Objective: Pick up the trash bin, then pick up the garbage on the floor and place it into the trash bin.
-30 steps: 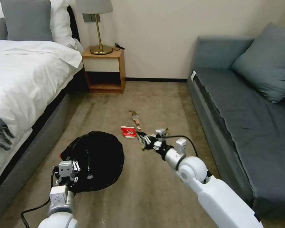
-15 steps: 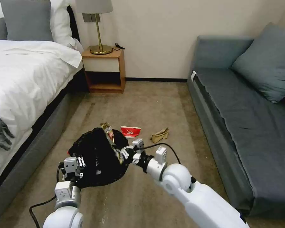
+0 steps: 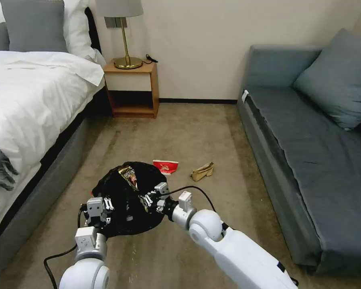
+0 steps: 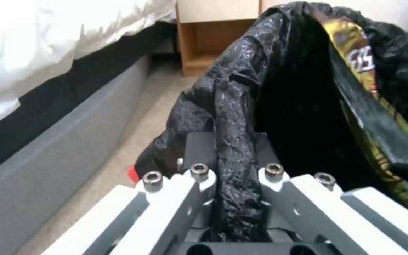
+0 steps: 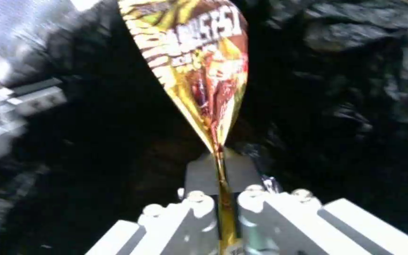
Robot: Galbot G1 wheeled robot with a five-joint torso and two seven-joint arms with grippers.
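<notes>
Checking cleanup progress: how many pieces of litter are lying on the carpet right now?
2. The red-and-white paper container lies just beyond the trash bin; the crumpled tan paper lies to its right. The snack wrapper is off the floor, in the right gripper. Others may be hidden.

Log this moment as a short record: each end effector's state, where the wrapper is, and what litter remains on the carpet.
left end effector: shut on the bag-lined rim of the trash bin, holding it
right end effector: shut on the snack wrapper, over the bin's opening
snack wrapper position: standing up from the fingers above the black bag, not released
litter on carpet: red-and-white paper container; crumpled tan paper, both beyond the bin
surroundings: bed on the robot's left, sofa on its right, nightstand at the wall
</notes>
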